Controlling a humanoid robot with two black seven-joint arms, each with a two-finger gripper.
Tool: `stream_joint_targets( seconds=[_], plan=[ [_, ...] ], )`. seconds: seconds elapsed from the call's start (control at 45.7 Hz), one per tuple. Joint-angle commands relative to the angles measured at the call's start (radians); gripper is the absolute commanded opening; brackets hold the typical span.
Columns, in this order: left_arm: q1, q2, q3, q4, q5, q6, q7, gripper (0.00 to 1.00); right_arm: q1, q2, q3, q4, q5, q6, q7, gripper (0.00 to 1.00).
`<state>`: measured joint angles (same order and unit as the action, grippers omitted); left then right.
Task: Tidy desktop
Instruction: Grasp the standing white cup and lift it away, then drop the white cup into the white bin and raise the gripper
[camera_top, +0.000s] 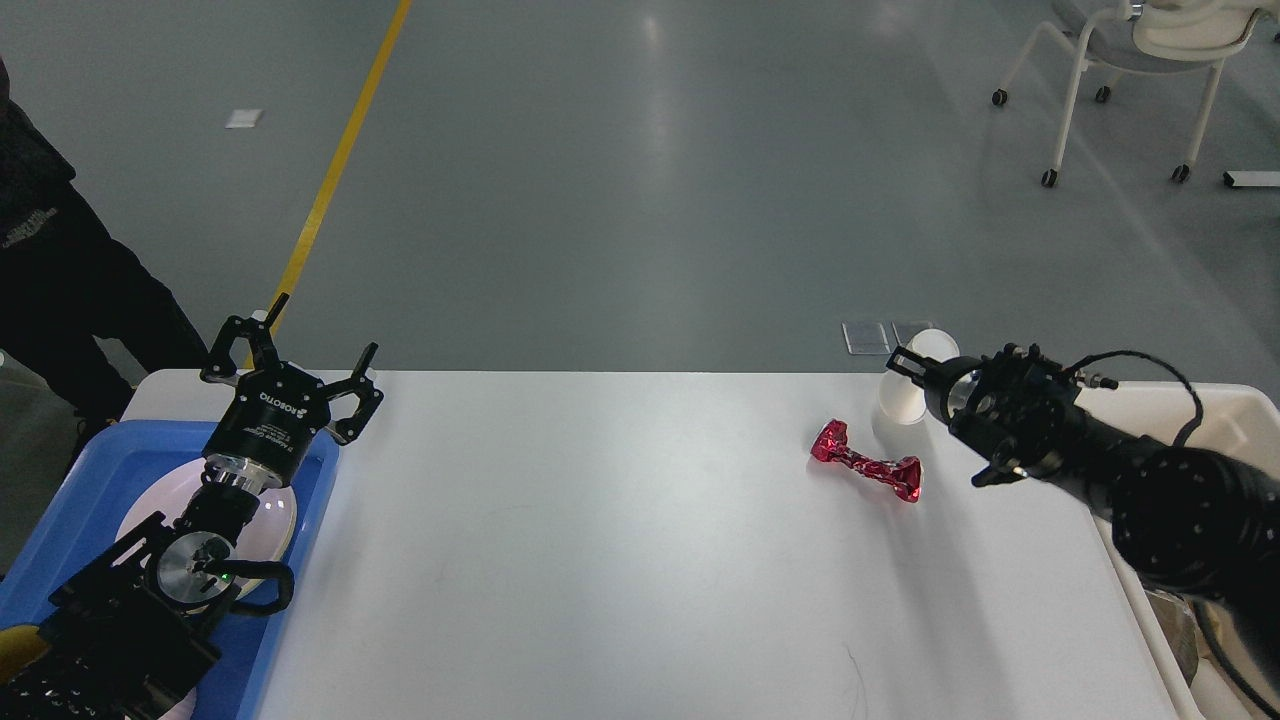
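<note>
The white desktop (600, 530) fills the lower middle of the head view. A crumpled red foil wrapper (866, 463) lies on it at the right. Just beyond the wrapper, my right gripper (912, 372) is shut on a white paper cup (908, 398) and holds it a little above the table's far right edge. My left gripper (310, 345) stands open and empty at the far left, above the blue tray (100, 470), which holds a white plate (275, 515).
A cream bin (1245, 420) stands off the table's right end, partly behind my right arm. A person in dark clothes (60, 290) stands at the far left. A white wheeled chair (1130, 60) is on the floor at the back right.
</note>
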<state>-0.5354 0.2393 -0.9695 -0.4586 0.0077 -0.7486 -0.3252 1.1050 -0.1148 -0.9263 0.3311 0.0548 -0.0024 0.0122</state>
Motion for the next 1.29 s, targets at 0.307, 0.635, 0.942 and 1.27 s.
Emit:
stream_joint_targets(
  seconds=[0.307, 0.635, 0.942, 1.27],
  plan=[
    [0.0, 0.0, -0.002, 0.0, 0.0, 0.0, 0.0, 1.0, 1.291, -0.347, -0.325, 0.502, -0.538, 0.962, 0.454, 0.0],
    [0.0, 0.0, 0.0, 0.0, 0.0, 0.0, 0.0, 1.0, 1.247, -0.437, -0.399, 0.618, -0.645, 0.962, 0.471, 0.0],
    [0.0, 0.0, 0.0, 0.0, 0.0, 0.0, 0.0, 1.0, 0.512, -0.617, -0.527, 0.347, -0.695, 0.445, 0.462, 0.0],
    [0.0, 0.0, 0.0, 0.0, 0.0, 0.0, 0.0, 1.0, -0.49, -0.402, -0.243, -0.258, -0.181, 0.185, 0.356, 0.0]
  ],
)
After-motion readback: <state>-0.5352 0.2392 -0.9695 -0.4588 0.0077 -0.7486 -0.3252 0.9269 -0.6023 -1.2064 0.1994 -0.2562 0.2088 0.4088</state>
